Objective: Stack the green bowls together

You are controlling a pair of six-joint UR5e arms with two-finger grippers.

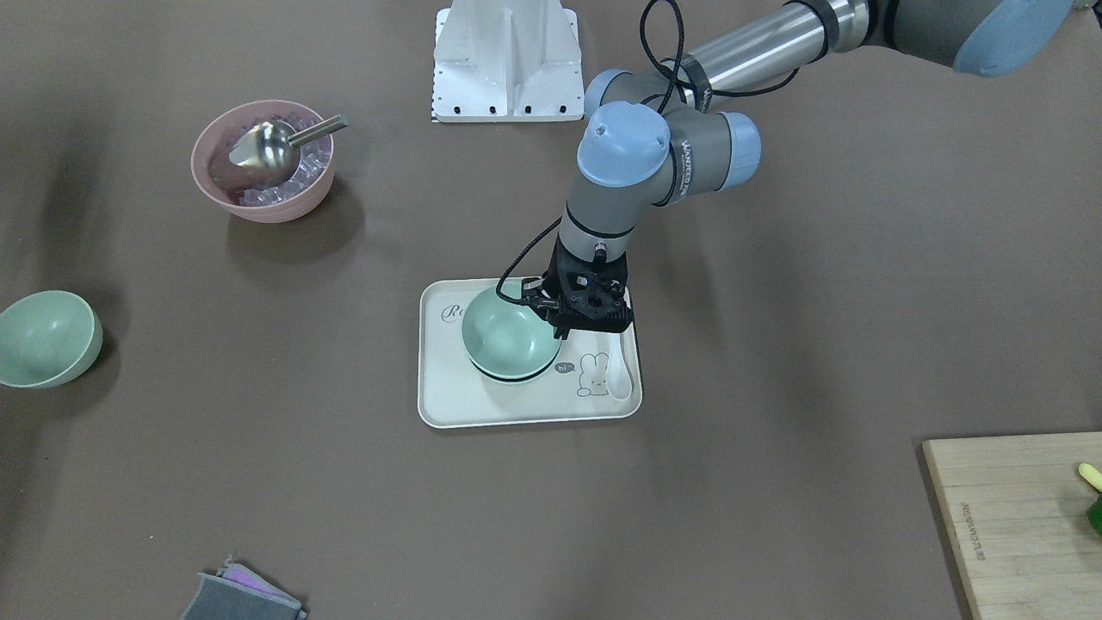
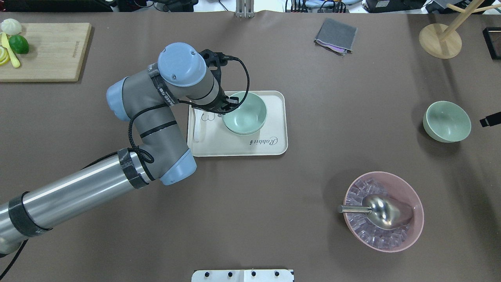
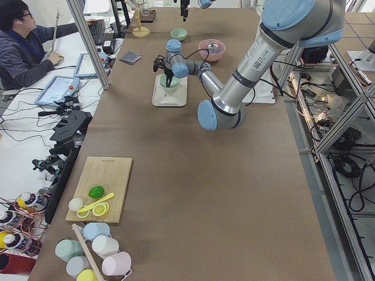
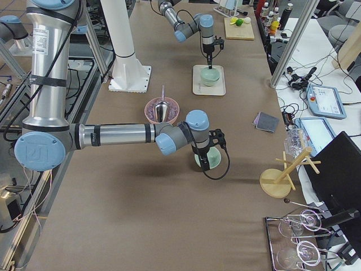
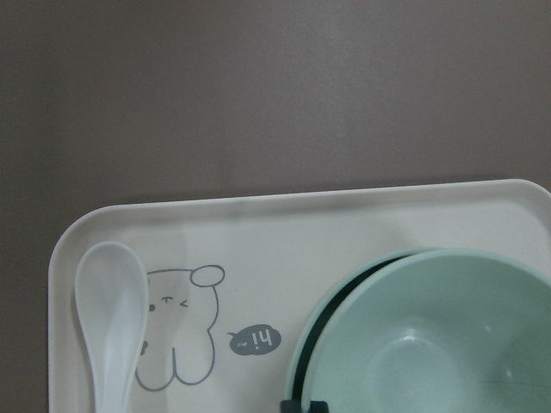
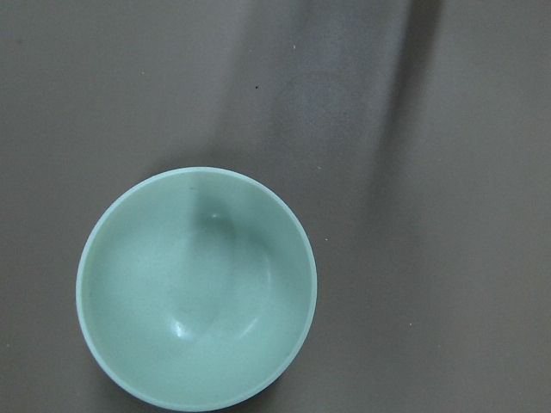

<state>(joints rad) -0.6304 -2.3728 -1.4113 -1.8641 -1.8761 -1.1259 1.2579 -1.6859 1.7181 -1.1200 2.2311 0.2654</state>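
Observation:
My left gripper [image 1: 558, 320] is over the white tray [image 1: 456, 398], shut on the rim of a pale green bowl [image 1: 508, 331]. That bowl is tilted a little and sits in a second green bowl, of which only a sliver of rim [image 5: 312, 320] shows. The held bowl also shows in the overhead view [image 2: 246, 113] and the left wrist view [image 5: 430, 335]. A third green bowl [image 2: 447, 120] stands alone, upright and empty, far to my right. My right gripper [image 4: 205, 162] hovers over it. The right wrist view looks straight down into this bowl [image 6: 196, 288] and shows no fingers, so I cannot tell its state.
A white spoon [image 1: 620, 370] lies on the tray beside the bowls. A pink bowl [image 2: 415, 231] with ice and a metal scoop [image 2: 381, 211] stands at my near right. A cutting board [image 2: 47, 51], a grey cloth [image 2: 336, 36] and a wooden stand [image 2: 440, 41] lie along the far side.

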